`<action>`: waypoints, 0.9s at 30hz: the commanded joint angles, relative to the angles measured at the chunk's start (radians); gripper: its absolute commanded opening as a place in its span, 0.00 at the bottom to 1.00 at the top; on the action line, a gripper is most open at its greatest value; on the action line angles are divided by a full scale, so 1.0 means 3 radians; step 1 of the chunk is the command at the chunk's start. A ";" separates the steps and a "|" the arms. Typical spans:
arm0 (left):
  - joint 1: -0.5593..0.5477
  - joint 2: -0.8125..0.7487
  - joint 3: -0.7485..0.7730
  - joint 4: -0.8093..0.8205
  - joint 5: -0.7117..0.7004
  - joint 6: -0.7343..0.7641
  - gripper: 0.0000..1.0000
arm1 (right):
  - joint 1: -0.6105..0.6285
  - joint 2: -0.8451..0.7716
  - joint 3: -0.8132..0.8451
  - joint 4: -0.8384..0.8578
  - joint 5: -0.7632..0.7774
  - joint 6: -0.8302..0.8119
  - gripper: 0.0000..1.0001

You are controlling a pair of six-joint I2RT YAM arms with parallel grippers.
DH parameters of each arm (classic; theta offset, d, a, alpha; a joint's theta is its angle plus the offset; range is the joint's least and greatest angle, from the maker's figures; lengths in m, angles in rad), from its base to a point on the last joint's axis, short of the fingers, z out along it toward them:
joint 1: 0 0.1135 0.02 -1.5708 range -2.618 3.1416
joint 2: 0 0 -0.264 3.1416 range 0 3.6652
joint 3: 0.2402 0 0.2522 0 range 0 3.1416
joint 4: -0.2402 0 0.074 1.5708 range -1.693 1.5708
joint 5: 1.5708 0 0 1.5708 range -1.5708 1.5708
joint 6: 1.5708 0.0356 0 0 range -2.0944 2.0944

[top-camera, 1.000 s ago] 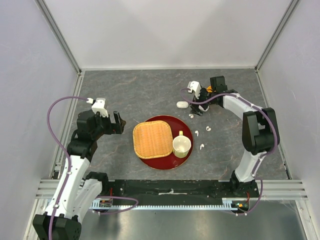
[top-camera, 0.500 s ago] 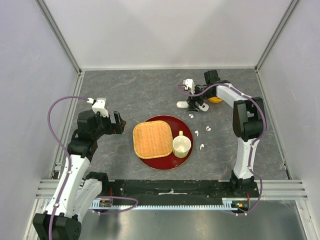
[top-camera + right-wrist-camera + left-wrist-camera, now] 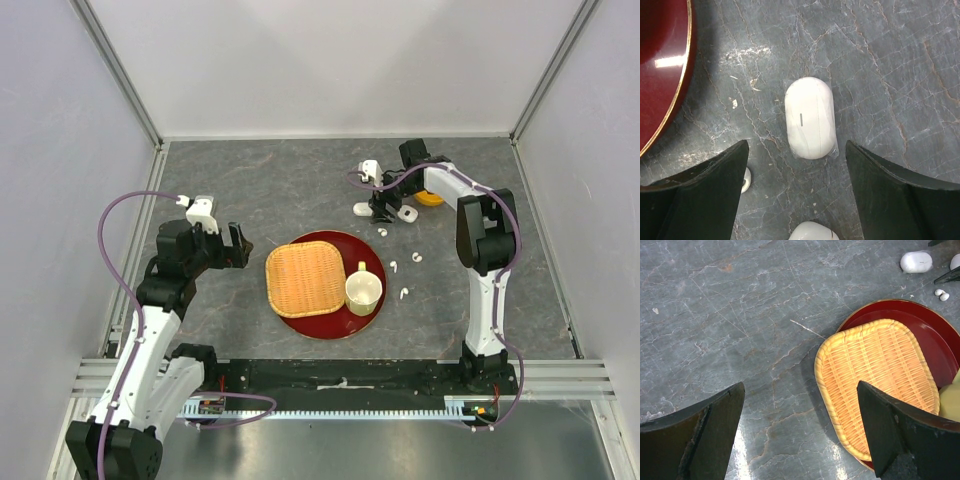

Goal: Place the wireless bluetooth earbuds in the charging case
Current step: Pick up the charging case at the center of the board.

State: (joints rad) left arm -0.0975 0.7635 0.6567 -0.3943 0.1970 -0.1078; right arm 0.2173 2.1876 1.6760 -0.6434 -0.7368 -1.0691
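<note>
A closed white charging case [image 3: 809, 117], in a clear wrap, lies on the grey table; in the top view [image 3: 364, 209] it is at the back, left of my right gripper [image 3: 388, 207]. My right gripper [image 3: 796, 150] is open, hanging just above the case's near end. A second white case [image 3: 812, 231] sits under the wrist [image 3: 407, 213]. Tiny white earbuds lie loose on the table: one [image 3: 382, 232] by the gripper [image 3: 745, 179], three [image 3: 393, 266] [image 3: 415, 256] [image 3: 403, 294] right of the plate. My left gripper [image 3: 235, 248] [image 3: 800, 387] is open and empty, left of the plate.
A red round plate [image 3: 325, 328] holds a woven yellow basket tray [image 3: 303, 278] and a cream cup [image 3: 362, 290]. A yellow object [image 3: 431, 198] lies behind the right arm. Grey walls and metal frame rails enclose the table.
My right gripper has moved a little left toward the closed case, and the right arm's elbow has swung left and back. The left arm has barely moved.
</note>
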 commanded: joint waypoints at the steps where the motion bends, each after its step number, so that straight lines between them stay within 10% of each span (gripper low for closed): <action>1: 0.0003 -0.0014 0.0015 0.0092 0.0085 0.0144 1.00 | 0.0017 0.0015 0.0181 -0.0054 0.0017 -0.0133 0.85; 27: 0.0003 0.0042 0.0015 0.0087 0.0120 0.0139 1.00 | 0.0150 0.0276 0.0442 -0.0310 0.0283 -0.0338 0.80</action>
State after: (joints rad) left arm -0.0975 0.7731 0.6567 -0.3943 0.2131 -0.1074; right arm 0.2577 2.2578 1.7706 -0.7124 -0.6441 -1.1355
